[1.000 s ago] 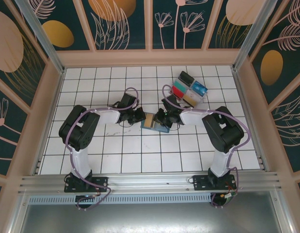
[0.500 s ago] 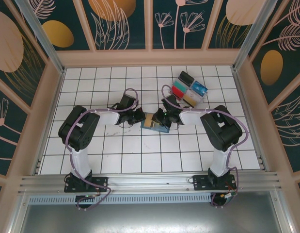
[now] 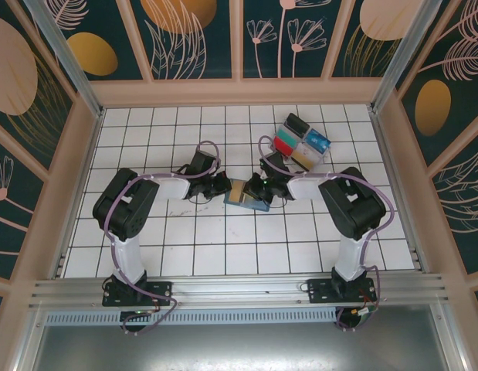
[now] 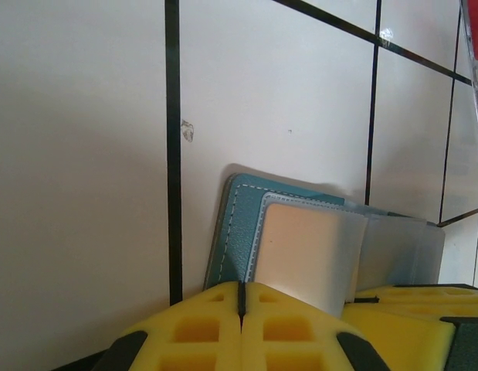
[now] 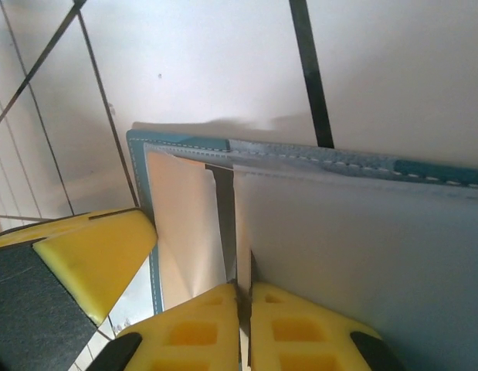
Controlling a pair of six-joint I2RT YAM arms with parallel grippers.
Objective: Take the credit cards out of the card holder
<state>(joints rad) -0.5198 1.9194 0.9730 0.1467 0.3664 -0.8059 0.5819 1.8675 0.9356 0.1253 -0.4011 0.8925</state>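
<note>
The teal card holder lies open on the tiles between my two grippers. In the left wrist view a pale pink-white credit card sits in its grey-stitched slot. My left gripper is shut on the holder's near edge. In the right wrist view the same card lies left of a wide pale sheet inside the holder. My right gripper is closing on that sheet's thin left edge. I cannot tell whether the sheet is a card or a pocket.
A clear tray with coloured compartments stands just behind the right gripper. The left gripper is close to it, a yellow finger of each showing in the other's wrist view. Wooden walls ring the tiled floor.
The right gripper's jaws are closing onto the pale edge inside the holder. The left gripper has stayed shut on the holder, and the holder has not moved.
</note>
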